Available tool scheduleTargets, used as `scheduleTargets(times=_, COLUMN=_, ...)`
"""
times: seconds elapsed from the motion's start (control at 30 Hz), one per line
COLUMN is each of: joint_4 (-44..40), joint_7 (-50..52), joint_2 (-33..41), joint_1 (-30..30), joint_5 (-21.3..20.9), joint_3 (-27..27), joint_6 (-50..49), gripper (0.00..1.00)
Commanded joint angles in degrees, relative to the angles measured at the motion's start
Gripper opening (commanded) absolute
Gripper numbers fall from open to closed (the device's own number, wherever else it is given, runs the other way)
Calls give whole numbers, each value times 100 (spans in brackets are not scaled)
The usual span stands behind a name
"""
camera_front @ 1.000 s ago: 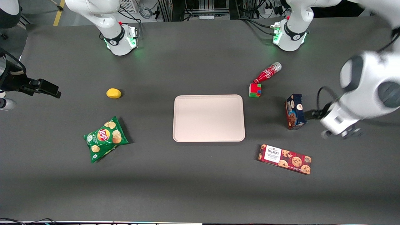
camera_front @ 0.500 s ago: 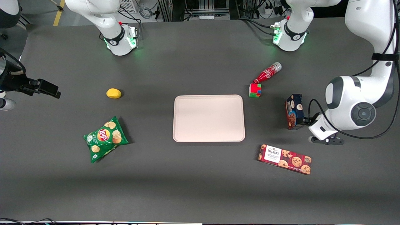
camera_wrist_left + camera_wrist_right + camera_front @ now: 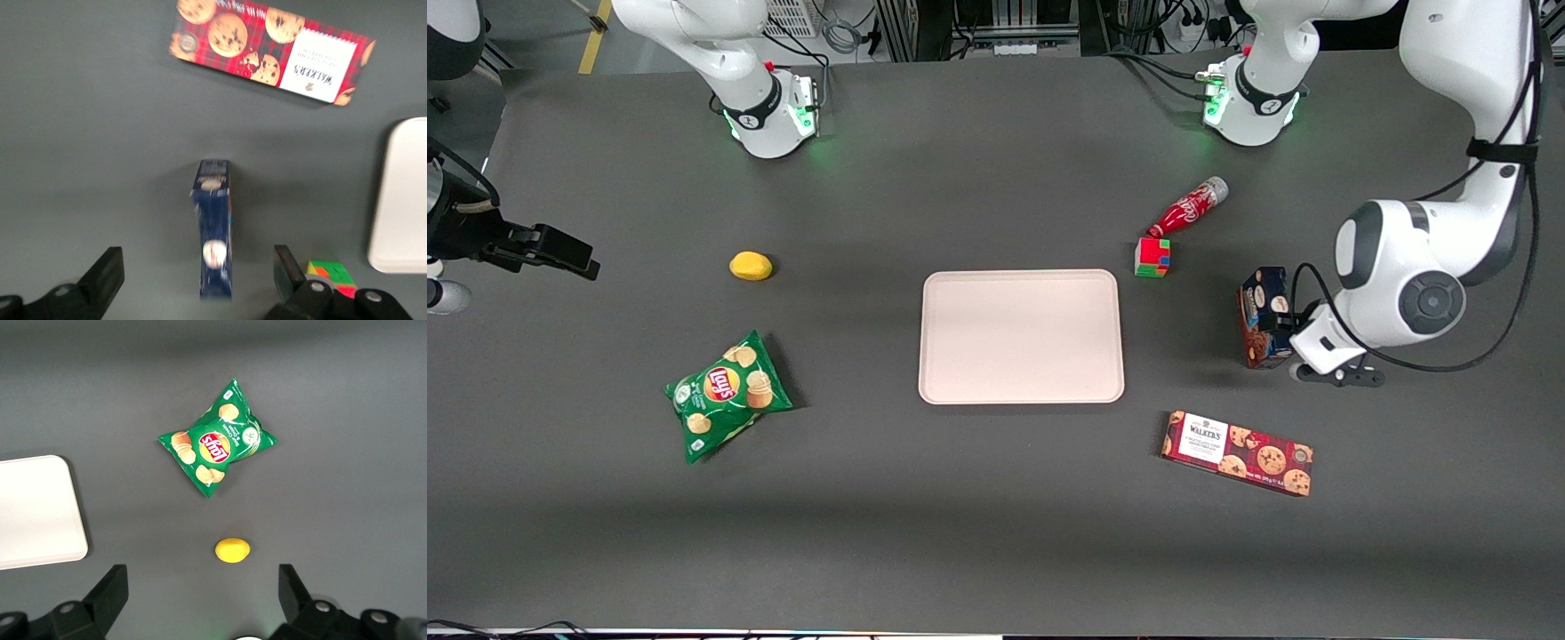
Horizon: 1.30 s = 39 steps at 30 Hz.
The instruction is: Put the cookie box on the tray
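Small dark navy blue cookie box (image 3: 1264, 317): stood on edge on the dark grey table (image 3: 978, 516), at the right of the front frame, apart from the tray. In the wrist view the box (image 3: 215, 227) is seen between the spread fingers (image 3: 107, 277), untouched.

Left arm's gripper (image 3: 197, 273): held above the box, released, jaws wide; in the front view it is hidden under the white wrist.

Large pale pinkish-white rectangular tray (image 3: 1021, 336): at frame centre, nothing on it.

Flat red tartan Walkers box (image 3: 1236, 452): lower right, nearer the camera than the cookie box.

Multicoloured puzzle cube (image 3: 1152, 257) and red bottle (image 3: 1187, 206): above the tray's upper right corner.

Green crisp bag (image 3: 726, 395) and yellow lemon (image 3: 751, 265): left of centre.
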<state>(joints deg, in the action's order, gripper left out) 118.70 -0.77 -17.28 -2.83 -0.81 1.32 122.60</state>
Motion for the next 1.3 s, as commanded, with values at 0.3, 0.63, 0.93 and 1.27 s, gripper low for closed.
scheduleTargets(times=0.3, joint_4=918, joint_7=402, joint_2=445, joint_1=-33, joint_5=28, joint_3=79, joint_6=704, gripper=36)
scheduleTargets(times=0.63, joint_4=892, joint_7=428, joint_2=410, joint_1=-33, joint_5=37, joint_3=79, joint_6=704, gripper=8)
scheduleTargets(times=0.93, joint_4=-20, joint_7=762, joint_2=471, joint_1=-42, joint_5=142, joint_3=202, joint_6=-85, gripper=7)
scheduleTargets(times=1.27, joint_4=-2138, joint_7=1692, joint_2=445, joint_1=-51, joint_5=151, joint_3=510, joint_6=-2036, gripper=7)
